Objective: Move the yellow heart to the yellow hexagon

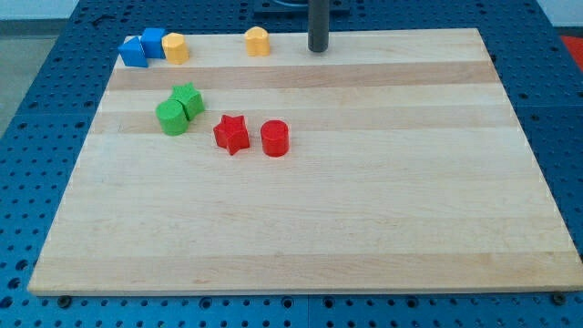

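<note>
Two yellow blocks lie along the view's top edge of the wooden board (pixel 301 228). The one at the top centre (pixel 258 41) has a rounded outline and looks like the yellow heart. The one at the top left (pixel 175 46) looks more angular, like the yellow hexagon, and touches a blue block (pixel 153 41). Their shapes are small and hard to make out for certain. My tip (pixel 317 51) rests at the board's top edge, a short way to the right of the top-centre yellow block and not touching it.
A second blue block (pixel 134 52) sits at the top-left corner beside the first. A green star (pixel 189 98) and a green cylinder (pixel 170 117) touch at the left. A red star (pixel 231 134) and a red cylinder (pixel 274 138) sit near the middle.
</note>
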